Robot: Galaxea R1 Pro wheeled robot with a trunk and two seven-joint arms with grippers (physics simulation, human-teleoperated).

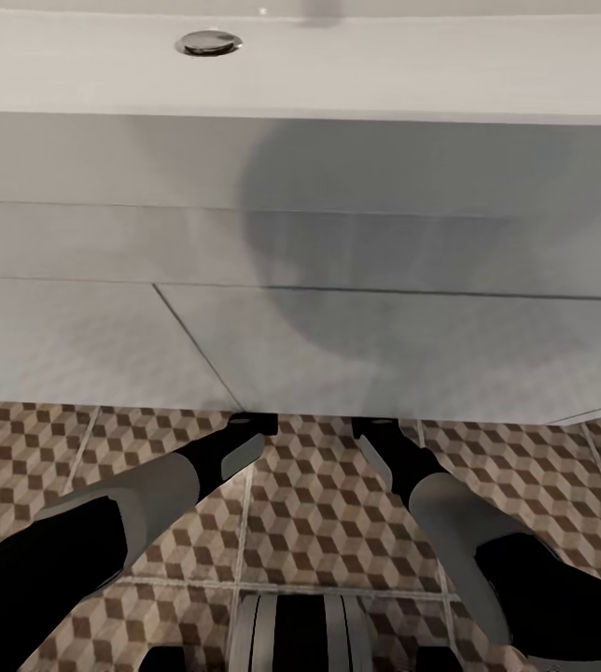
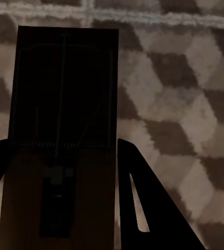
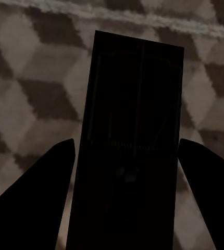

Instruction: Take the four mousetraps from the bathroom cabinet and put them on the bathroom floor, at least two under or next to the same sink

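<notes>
Dark mousetrap (image 2: 62, 140) over cube-patterned floor (image 2: 185, 104), second mousetrap (image 3: 130, 146) likewise

White sink (image 1: 300, 308), cube-patterned brown floor (image 1: 310, 523)

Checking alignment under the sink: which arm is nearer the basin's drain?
Left. The left arm goes under the sink roughly below the drain, just to its right; the right arm goes under farther right.

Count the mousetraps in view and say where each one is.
2. One mousetrap lies between the left end effector's fingers, above the tiled floor. The other mousetrap sits between the right end effector's fingers. Others may be hidden under the sink.
</notes>
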